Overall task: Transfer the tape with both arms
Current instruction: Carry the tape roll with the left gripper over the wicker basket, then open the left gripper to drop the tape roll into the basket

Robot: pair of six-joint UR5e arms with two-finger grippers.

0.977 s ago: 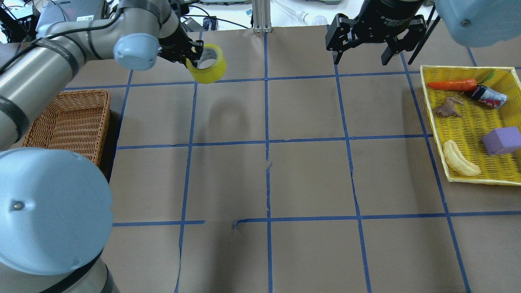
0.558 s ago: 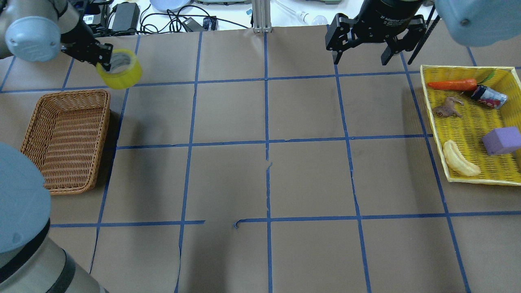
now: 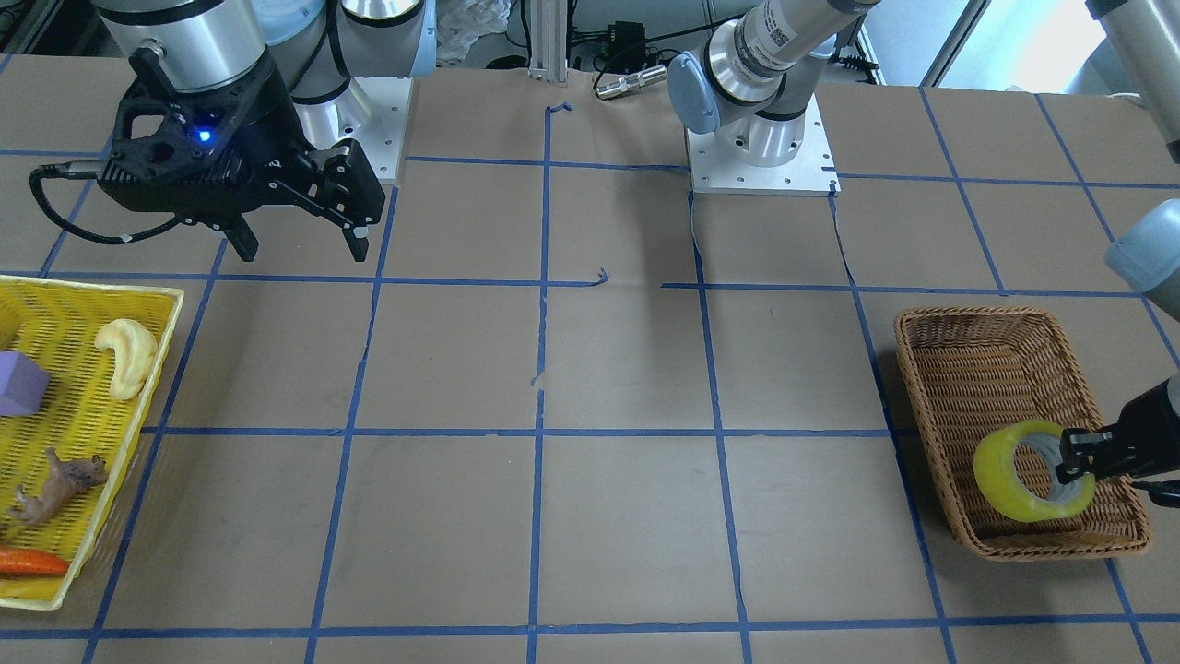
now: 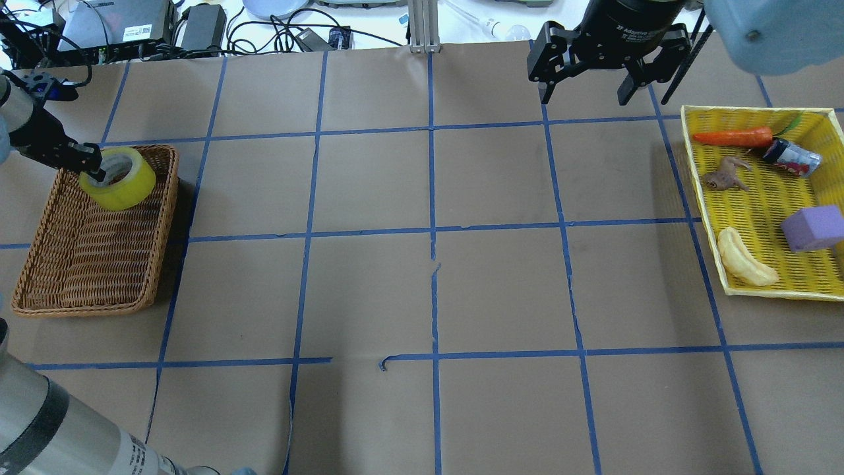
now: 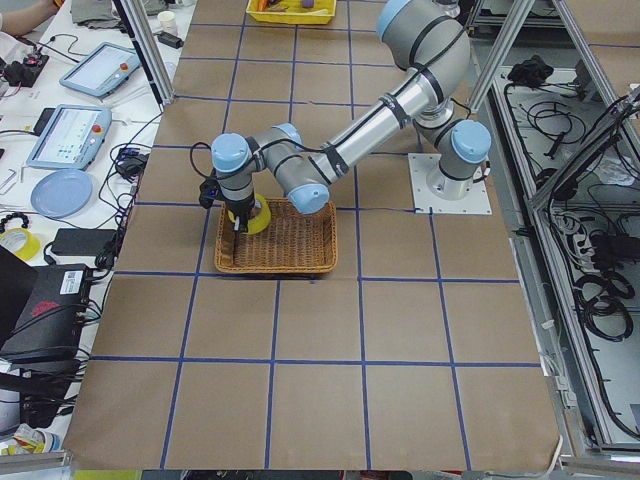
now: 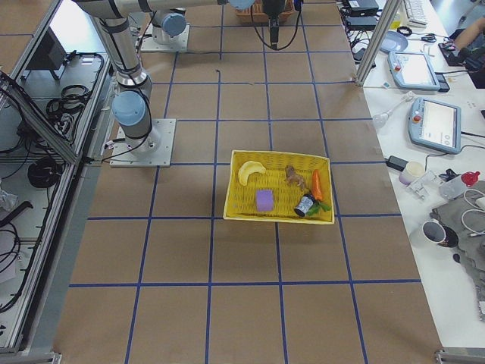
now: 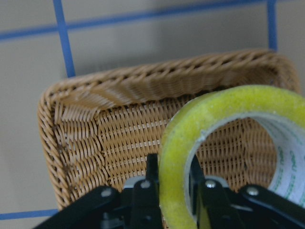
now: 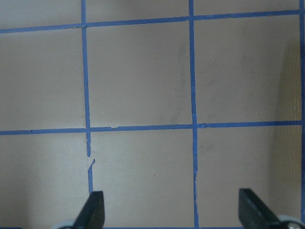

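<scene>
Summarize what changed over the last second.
The left gripper carried the tape leftward in the overhead view, from left of centre to over the far end of the basket, and still clamps the roll's wall. The right gripper stayed open and in place; the contents of the yellow tray are unchanged.

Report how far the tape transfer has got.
Done: the tape is with the left gripper, its fingers pinching the roll's wall; the right gripper hangs open and empty. In hand: the tape is held over the basket. Left: release it into the basket and withdraw.
</scene>
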